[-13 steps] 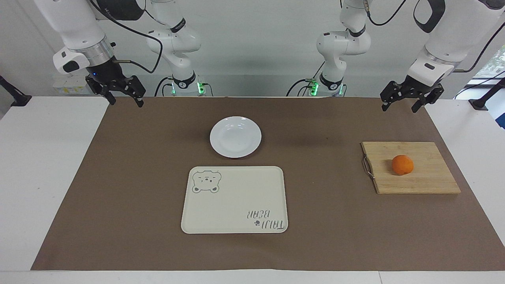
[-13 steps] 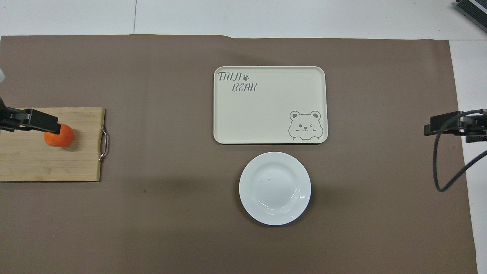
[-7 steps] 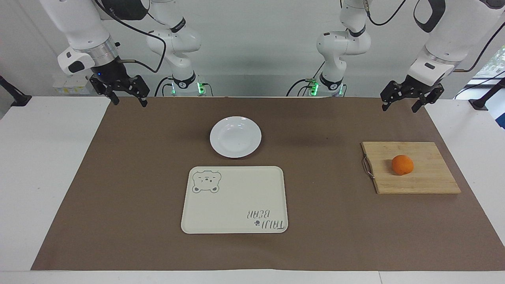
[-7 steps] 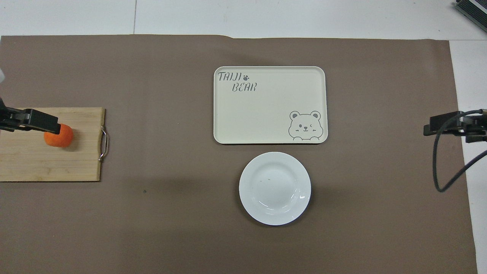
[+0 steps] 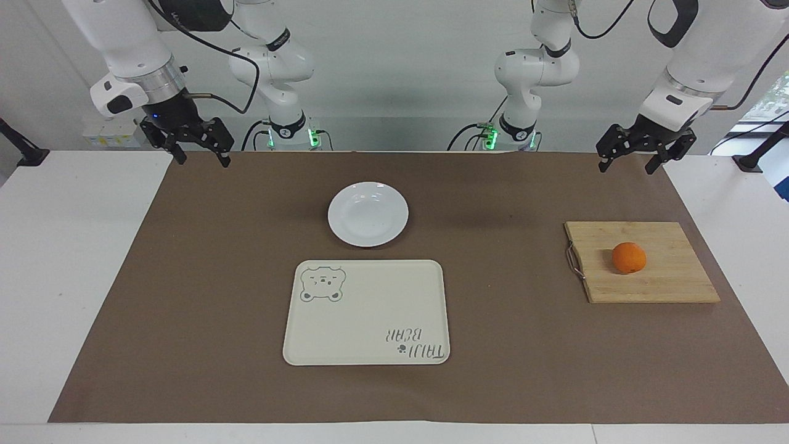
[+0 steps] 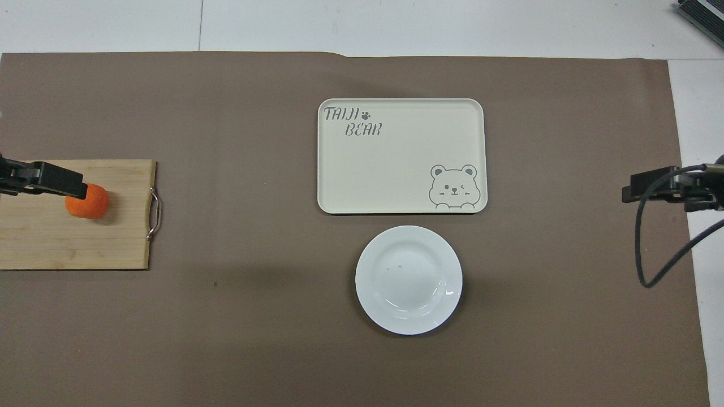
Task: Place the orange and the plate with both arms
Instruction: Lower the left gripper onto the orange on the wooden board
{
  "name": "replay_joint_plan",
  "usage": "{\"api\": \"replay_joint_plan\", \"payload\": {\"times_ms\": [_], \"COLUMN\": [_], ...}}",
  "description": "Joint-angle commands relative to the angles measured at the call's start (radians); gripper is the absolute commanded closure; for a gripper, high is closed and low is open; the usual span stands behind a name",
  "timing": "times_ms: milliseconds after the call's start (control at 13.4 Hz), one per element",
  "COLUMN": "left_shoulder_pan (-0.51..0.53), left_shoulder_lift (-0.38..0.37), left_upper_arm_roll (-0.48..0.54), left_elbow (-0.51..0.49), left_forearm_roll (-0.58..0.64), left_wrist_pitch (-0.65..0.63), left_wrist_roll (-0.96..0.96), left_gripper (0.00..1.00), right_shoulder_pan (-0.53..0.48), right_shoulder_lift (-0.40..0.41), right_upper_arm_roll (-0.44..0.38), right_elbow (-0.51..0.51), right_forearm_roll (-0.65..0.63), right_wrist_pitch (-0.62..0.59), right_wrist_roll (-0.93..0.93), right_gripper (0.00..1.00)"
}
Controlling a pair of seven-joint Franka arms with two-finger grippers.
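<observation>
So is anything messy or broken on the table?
Nothing stands out. The orange sits whole on the wooden cutting board, and the white plate lies flat beside the bear tray. Nothing is spilled or tipped.

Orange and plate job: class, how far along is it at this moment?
Nothing looks done. The orange lies on the cutting board, and the plate sits bare beside the tray, nearer the robots. Nothing is in hand: the left gripper and right gripper hang open, raised above the table. Both placements remain.
</observation>
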Motion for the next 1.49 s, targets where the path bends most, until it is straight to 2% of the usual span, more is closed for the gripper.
{"api": "replay_joint_plan", "payload": {"times_ms": [0, 448, 897, 1196, 1420], "left_shoulder_pan": [0.006, 0.013, 0.102, 0.159, 0.203], "left_shoulder_lift": [0.005, 0.028, 0.031, 0.075, 0.118], "left_upper_arm_roll": [0.005, 0.021, 0.019, 0.021, 0.021], "left_elbow": [0.018, 0.018, 0.004, -0.002, -0.039], "left_forearm_roll": [-0.018, -0.018, -0.027, -0.028, -0.027], "left_wrist_pitch": [-0.027, 0.014, 0.065, 0.122, 0.212], "left_wrist_roll": [-0.008, 0.013, 0.151, 0.257, 0.334], "left_gripper": [0.00, 0.00, 0.00, 0.00, 0.00], "right_shoulder_pan": [-0.013, -0.013, -0.011, -0.011, -0.013], "right_shoulder_lift": [-0.001, -0.001, -0.001, -0.001, -0.004], "right_upper_arm_roll": [0.011, 0.011, 0.011, 0.011, 0.011], "right_elbow": [0.007, 0.007, 0.005, 0.004, 0.001], "right_forearm_roll": [-0.028, -0.026, -0.011, -0.009, -0.011], "right_wrist_pitch": [-0.006, -0.005, -0.003, -0.003, -0.005], "right_wrist_roll": [-0.020, -0.020, -0.020, -0.020, -0.019], "right_gripper": [0.00, 0.00, 0.00, 0.00, 0.00]}}
